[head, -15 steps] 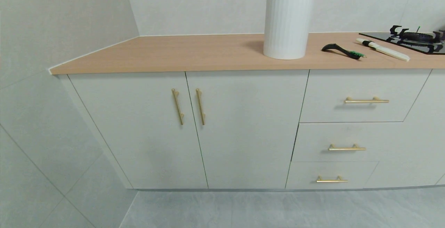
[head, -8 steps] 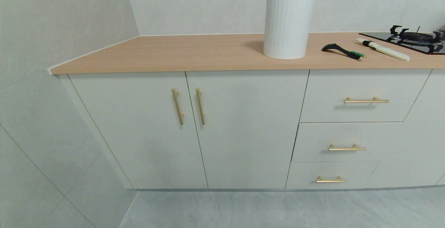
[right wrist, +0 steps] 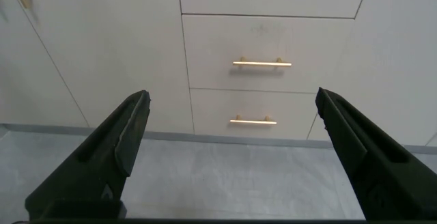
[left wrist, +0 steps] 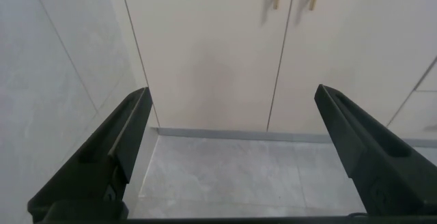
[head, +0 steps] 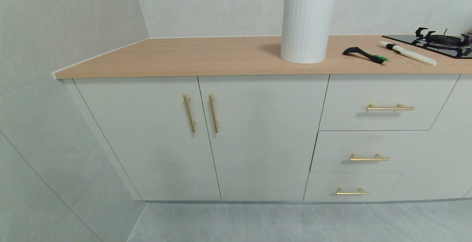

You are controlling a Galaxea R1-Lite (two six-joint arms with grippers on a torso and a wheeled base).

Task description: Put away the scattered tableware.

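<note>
On the wooden countertop (head: 206, 55) stands a tall white ribbed container (head: 307, 25). To its right lie a black-handled peeler with a green tip (head: 365, 54) and a white knife with a black band (head: 407, 52). My left gripper (left wrist: 232, 115) hangs low in front of the cabinet doors, open, with nothing between its fingers. My right gripper (right wrist: 232, 111) is also low, open and empty, facing the lower drawers (right wrist: 263, 63).
A black gas hob (head: 438, 42) sits at the counter's far right. Below the counter are two cabinet doors with gold handles (head: 201, 113) and three drawers with gold handles (head: 390, 107). A tiled wall closes the left side; grey floor (head: 295, 223) lies in front.
The whole head view has shifted a few pixels, so the camera moved slightly. Nothing on the counter has moved.
</note>
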